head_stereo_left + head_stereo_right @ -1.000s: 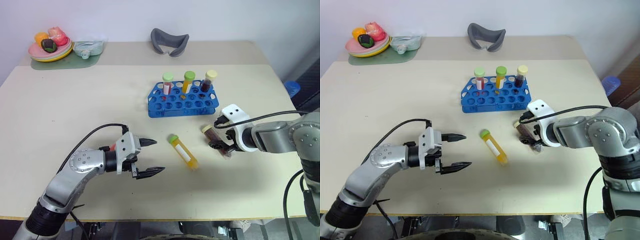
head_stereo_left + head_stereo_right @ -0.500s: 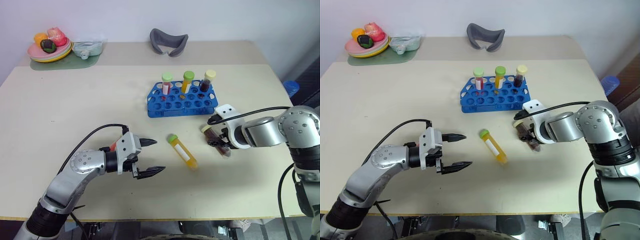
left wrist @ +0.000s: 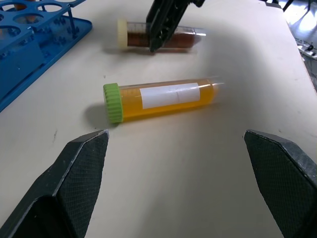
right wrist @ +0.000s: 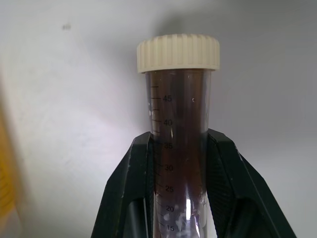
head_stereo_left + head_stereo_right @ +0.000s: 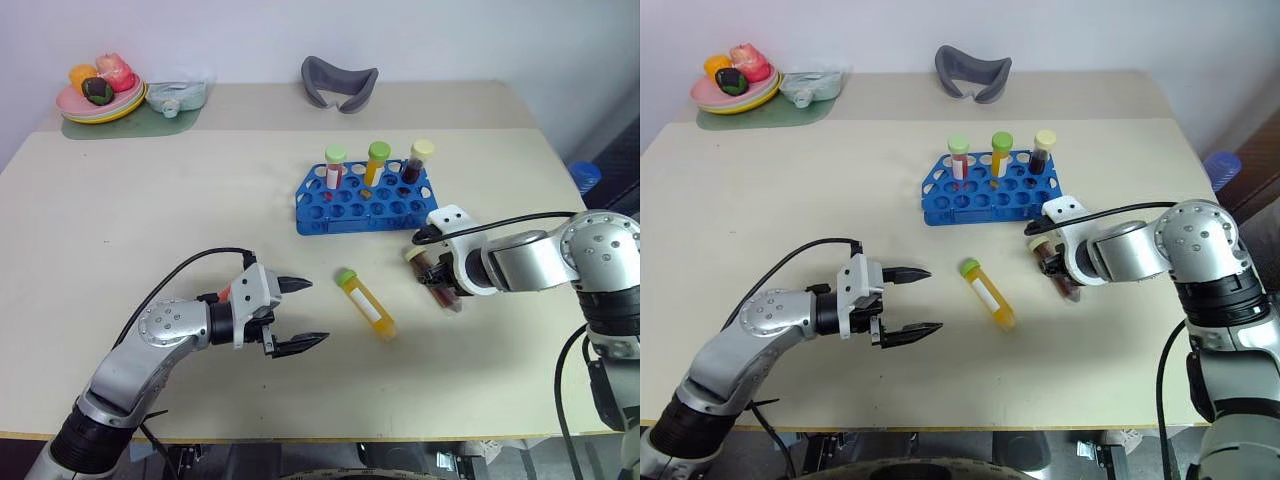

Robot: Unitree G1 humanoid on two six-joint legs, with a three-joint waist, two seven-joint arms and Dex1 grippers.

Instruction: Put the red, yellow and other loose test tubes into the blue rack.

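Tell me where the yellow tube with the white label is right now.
In the left eye view the yellow tube lies flat on the table, in front of the blue rack, between the open left pincer and the brown tube in the right pincer.

Silver-grey jointed arms, black cables, white wrist housings (small screws), black two-finger grippers

The right tool [image 5: 1060, 272] clamps the brown tube [image 5: 1054, 270] lying beside the blue rack [image 5: 990, 197].
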